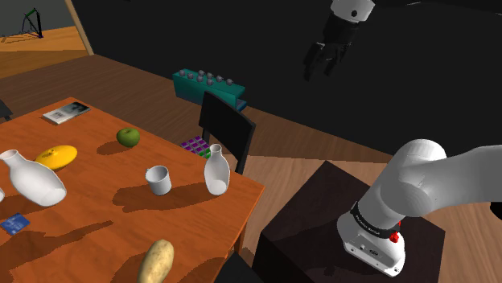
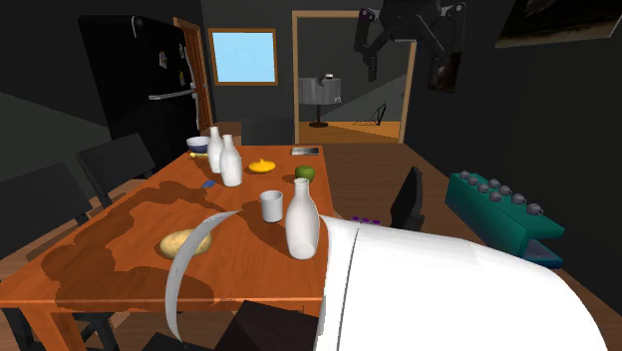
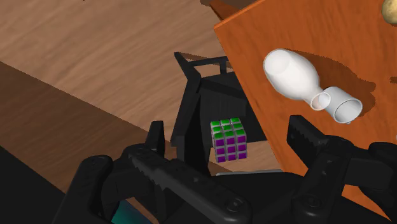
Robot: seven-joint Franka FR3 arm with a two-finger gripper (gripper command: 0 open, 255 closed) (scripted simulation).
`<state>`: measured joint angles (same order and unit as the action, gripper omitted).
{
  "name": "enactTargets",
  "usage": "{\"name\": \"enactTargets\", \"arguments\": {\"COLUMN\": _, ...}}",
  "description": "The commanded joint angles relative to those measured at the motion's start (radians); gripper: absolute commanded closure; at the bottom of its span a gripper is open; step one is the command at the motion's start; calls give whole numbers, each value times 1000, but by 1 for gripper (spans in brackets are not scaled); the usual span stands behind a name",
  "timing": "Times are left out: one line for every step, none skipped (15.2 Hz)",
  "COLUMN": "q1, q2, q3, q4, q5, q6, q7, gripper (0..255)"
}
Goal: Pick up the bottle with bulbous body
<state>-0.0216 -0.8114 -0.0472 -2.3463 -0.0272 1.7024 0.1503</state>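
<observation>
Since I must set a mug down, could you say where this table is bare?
Bare wood lies between the white cup, the tan potato and the flat blue card; also between the grey magazine and green apple. Crowded: the corner by the small white bulbous bottle.

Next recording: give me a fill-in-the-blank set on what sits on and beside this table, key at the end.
1. The gripper hangs high in the air, holding nothing, its fingers ____.
2. The Rubik's cube rests on the seat of a black ____.
3. Near the table edge, close beside the white bottle, stands a white ____.
4. The apple is coloured ____.
Missing words: open; chair; cup; green.
</observation>
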Motion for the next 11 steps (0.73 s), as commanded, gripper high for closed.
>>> {"name": "enactTargets", "arguments": {"q1": 0, "q2": 0, "q3": 0, "q4": 0, "q5": 0, "q6": 0, "q7": 0, "gripper": 0}}
{"name": "enactTargets", "arguments": {"q1": 5, "q2": 11, "q3": 13, "q4": -17, "q5": 7, "q6": 28, "q7": 16, "gripper": 0}}
{"name": "enactTargets", "arguments": {"q1": 9, "q2": 24, "q3": 27, "q4": -33, "q5": 15, "q6": 55, "q7": 31, "gripper": 0}}
{"name": "enactTargets", "arguments": {"q1": 14, "q2": 38, "q3": 41, "q4": -48, "q5": 22, "q6": 83, "q7": 46, "gripper": 0}}
{"name": "enactTargets", "arguments": {"q1": 18, "q2": 53, "q3": 54, "q4": -62, "q5": 29, "q6": 112, "q7": 62, "gripper": 0}}
{"name": "enactTargets", "arguments": {"q1": 23, "q2": 70, "q3": 68, "q4": -74, "q5": 35, "q6": 140, "q7": 77, "gripper": 0}}
{"name": "enactTargets", "arguments": {"q1": 28, "q2": 88, "q3": 82, "q4": -85, "q5": 42, "q6": 169, "q7": 93, "gripper": 0}}
{"name": "enactTargets", "arguments": {"q1": 32, "q2": 108, "q3": 96, "q4": -94, "q5": 48, "q6": 198, "q7": 108, "gripper": 0}}
{"name": "enactTargets", "arguments": {"q1": 37, "q2": 129, "q3": 109, "q4": -103, "q5": 53, "q6": 227, "q7": 123, "gripper": 0}}
{"name": "enactTargets", "arguments": {"q1": 41, "q2": 152, "q3": 123, "q4": -109, "q5": 58, "q6": 255, "q7": 139, "gripper": 0}}
{"name": "enactTargets", "arguments": {"q1": 45, "q2": 176, "q3": 137, "q4": -115, "q5": 63, "q6": 284, "q7": 154, "gripper": 0}}
